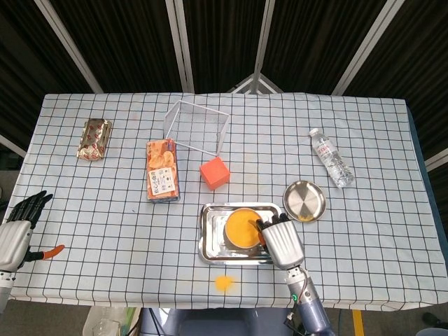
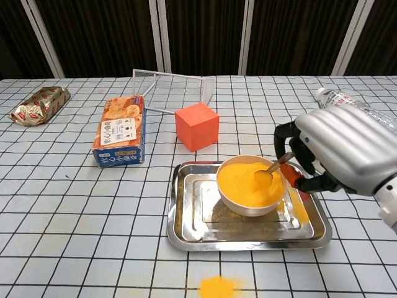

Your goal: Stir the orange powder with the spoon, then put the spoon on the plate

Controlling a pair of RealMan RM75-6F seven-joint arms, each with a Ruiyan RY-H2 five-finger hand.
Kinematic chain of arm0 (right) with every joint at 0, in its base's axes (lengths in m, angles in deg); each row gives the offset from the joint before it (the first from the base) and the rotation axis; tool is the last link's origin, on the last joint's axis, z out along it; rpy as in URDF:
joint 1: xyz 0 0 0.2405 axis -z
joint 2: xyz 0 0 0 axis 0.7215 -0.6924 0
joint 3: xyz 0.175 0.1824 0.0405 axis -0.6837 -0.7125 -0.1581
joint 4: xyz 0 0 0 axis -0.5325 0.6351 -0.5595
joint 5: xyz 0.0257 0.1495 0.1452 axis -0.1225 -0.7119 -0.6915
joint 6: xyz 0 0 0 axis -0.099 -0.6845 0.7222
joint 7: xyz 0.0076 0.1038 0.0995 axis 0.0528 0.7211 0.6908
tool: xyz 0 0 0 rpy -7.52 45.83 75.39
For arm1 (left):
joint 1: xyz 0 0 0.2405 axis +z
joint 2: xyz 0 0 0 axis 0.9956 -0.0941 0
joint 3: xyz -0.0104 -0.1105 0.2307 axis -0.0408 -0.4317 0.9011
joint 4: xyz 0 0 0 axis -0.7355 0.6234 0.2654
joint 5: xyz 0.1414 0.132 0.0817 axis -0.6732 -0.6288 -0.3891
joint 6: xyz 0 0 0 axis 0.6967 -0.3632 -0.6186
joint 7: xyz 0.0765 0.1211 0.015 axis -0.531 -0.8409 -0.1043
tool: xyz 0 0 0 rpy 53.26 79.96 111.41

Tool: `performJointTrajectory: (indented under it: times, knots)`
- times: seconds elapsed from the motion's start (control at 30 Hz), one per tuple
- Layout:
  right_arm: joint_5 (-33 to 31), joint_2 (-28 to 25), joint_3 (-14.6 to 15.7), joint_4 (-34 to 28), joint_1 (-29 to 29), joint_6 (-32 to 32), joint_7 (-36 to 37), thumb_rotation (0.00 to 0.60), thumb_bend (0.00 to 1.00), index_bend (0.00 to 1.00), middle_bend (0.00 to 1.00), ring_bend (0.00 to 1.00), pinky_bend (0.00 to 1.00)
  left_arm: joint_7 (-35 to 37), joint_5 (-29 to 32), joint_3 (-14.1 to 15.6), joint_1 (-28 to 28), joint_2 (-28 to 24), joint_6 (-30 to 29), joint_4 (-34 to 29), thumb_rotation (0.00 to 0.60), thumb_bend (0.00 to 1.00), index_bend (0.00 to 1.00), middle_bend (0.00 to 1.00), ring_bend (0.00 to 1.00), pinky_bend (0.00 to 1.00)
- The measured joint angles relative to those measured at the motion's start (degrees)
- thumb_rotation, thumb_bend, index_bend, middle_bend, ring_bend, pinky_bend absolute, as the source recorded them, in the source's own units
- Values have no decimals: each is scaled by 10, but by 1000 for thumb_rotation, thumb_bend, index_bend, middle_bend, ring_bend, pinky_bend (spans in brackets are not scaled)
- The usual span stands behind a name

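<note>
Shiny metal tray (image 2: 186,230) and spoon (image 2: 268,171); matt powder (image 2: 245,183); checked cloth (image 2: 74,217).

Table (image 1: 364,140) under a white cloth with a dark grid, filling most of the head view — behind it, across the top of the frame, black pleated curtains (image 1: 126,42) divided by pale metal struts (image 1: 180,42).
</note>
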Motion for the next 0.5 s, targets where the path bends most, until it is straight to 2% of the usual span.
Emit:
performJointTrajectory:
  times: [0.23,0.5]
  knots:
    - [24,4,20,-12,5,-2,-4,600,713,944,770,593,525,0,-1,0,1,0,-2,0,600,0,0,0,0,0]
    - [17,8,-3,-1,3,-2,-5,600,712,944,770,593,524,2,0,0,0,0,-1,1,600,0,0,0,0,0]
